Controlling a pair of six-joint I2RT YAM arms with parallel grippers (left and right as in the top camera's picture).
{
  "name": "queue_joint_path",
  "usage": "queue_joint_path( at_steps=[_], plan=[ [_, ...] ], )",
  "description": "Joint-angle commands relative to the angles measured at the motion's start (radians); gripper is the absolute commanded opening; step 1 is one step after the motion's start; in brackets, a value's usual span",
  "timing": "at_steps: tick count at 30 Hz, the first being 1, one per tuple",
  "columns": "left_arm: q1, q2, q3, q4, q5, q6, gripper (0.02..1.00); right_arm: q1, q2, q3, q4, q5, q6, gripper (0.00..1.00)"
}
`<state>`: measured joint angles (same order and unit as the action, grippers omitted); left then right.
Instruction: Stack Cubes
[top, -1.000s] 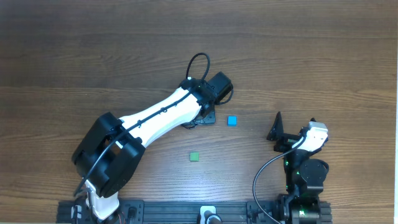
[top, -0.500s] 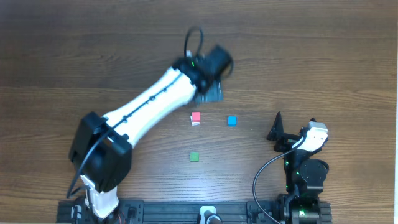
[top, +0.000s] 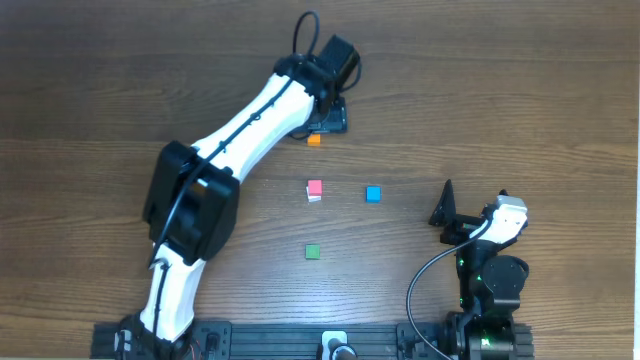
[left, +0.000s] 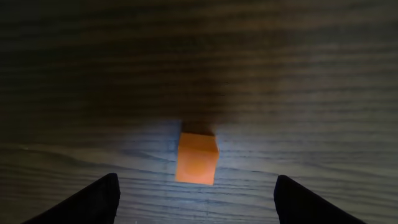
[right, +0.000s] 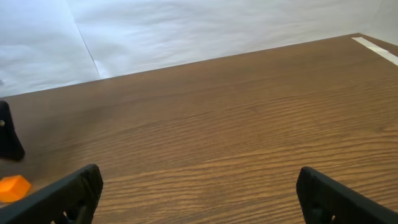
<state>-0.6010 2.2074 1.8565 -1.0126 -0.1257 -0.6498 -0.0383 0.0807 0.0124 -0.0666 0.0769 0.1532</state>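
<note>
Surface (top: 520, 80): brown wood grain.
Left arm (top: 250, 125): stretched from the base edge toward the far edge, about mid-width.
Right arm (top: 490, 270): folded by the base edge, right side.
Left claw (left: 196, 190): released, fingers spread, nothing held.
Right claw (right: 199, 190): released, empty.
Orange cube (left: 197, 158): on the surface toward the far edge, between the left fingers' lines, clear of both.
Pink cube (top: 315, 188): mid-surface.
Blue cube (top: 373, 193): near pink, rightward, apart.
Green cube (top: 312, 252): nearer the base edge.

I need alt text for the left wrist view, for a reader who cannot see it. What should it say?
A small orange cube lies on a brown wooden table, in a patch of light, in line with the gap of the open left pincer. The two dark fingers stand well apart and do not touch it.
</note>
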Motion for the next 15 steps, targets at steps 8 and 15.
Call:
queue_joint_path(
  at_steps=[8,15],
  plan=[
    [-0.009,0.065,0.000,0.006,0.035,0.040,0.783,0.000,-0.003,-0.007,-0.002,-0.005,-0.001,0.991],
    [0.015,0.067,-0.007,0.019,0.055,0.040,0.779,0.000,-0.003,-0.007,-0.001,-0.005,-0.001,0.991]
  ],
)
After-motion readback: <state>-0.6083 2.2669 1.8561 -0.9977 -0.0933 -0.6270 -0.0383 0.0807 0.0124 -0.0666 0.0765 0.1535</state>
